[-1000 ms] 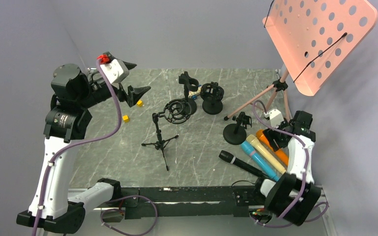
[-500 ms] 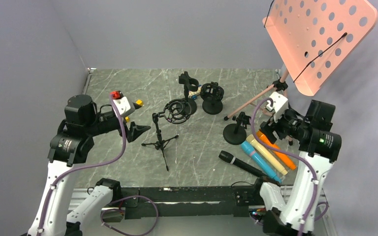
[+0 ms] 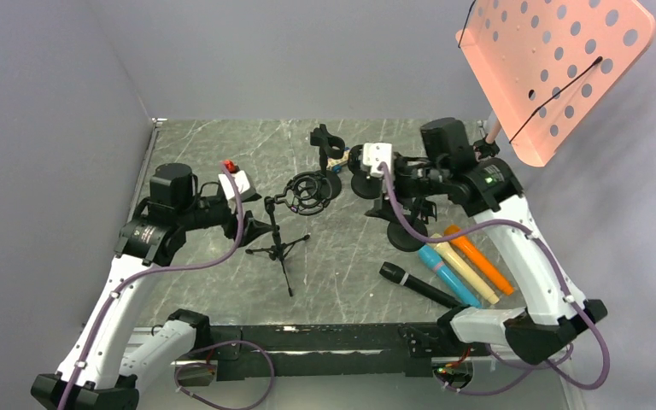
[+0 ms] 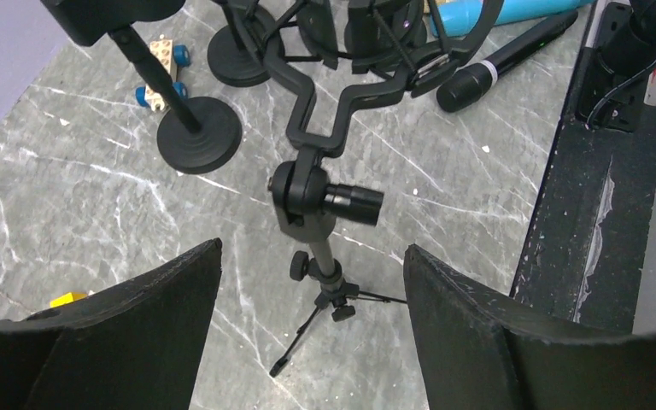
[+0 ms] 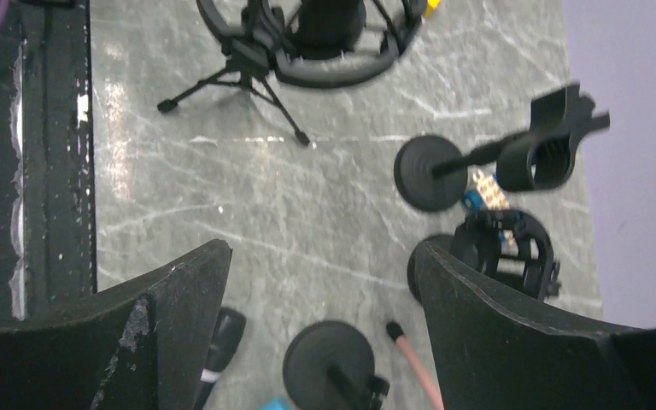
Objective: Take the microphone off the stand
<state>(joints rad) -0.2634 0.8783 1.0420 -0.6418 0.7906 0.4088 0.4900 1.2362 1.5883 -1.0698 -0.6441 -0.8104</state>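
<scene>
Obs.: The microphone [image 5: 329,17] is judged to be the dark cylinder seated inside the shock mount [image 5: 333,79], which is carried on top of the small tripod stand [image 4: 303,192] near the middle of the bench [image 3: 342,256]. In the overhead view its body is hardly distinguished from the mount's ring. Which end protrudes cannot be told.

Left fingers [image 4: 137,325]: spread wide, nothing held, with the tripod post framed between them but not touched. Right fingers [image 5: 162,316]: also spread and empty, poised above the bench to the right of the mount.

A second, handheld microphone [image 3: 417,284] is noted lying loose on the bench, off any stand.

Handling (judgement):
- The body is expected to be rigid and smooth, so a grip across its round barrel may slip. A squeeze square across the barrel is advised, clear of the grille end.
- The cradle is probably sprung on elastic, so some give is to be expected before release.
- The tripod looks light and narrow-footed, and is likely to tip or drag if pulled.
- The post should be pinched and steadied by one arm while the microphone is drawn out along its own axis by the other.
</scene>
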